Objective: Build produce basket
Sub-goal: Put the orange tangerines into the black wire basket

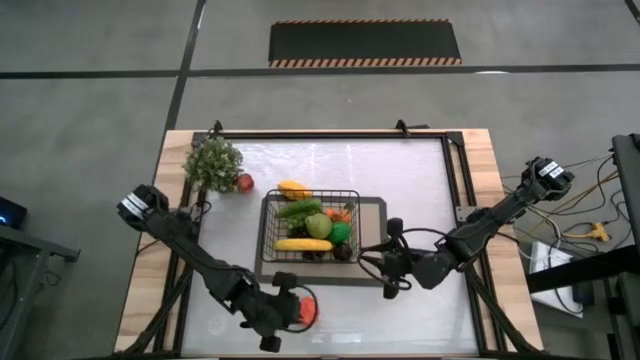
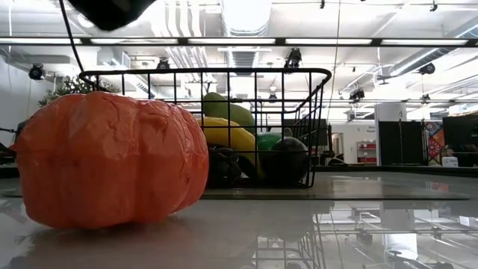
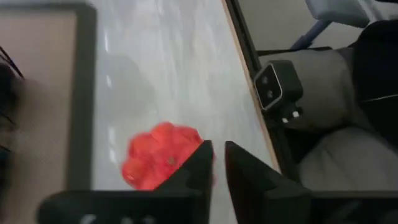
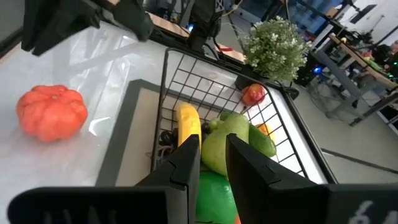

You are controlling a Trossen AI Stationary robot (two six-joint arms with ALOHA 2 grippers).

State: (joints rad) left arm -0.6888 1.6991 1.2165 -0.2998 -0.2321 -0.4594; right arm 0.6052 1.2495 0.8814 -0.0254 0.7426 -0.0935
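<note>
The black wire basket point(image 1: 266, 230) stands on a grey mat point(image 1: 372, 272) mid-table. It holds produce: a banana point(image 1: 302, 244), a green pear point(image 1: 318, 225), a cucumber point(image 1: 299, 209) and darker pieces. A red-orange ridged tomato point(image 1: 305, 310) rests on the table near the front edge, clear of the mat. My left gripper point(image 3: 217, 158) hovers just above and beside it, fingers shut to a narrow slit with nothing between them. My right gripper point(image 4: 213, 146) hangs at the basket's right end point(image 1: 386, 265), pointing toward the basket, also shut and holding nothing.
A bushy plant point(image 1: 213, 162) stands at the far left, with a red apple point(image 1: 244, 182) beside it. A yellow-orange piece point(image 1: 293, 188) lies at the basket's far side. A small camera point(image 3: 278, 87) sits at the table's near edge. Bare white tabletop stretches right of the tomato.
</note>
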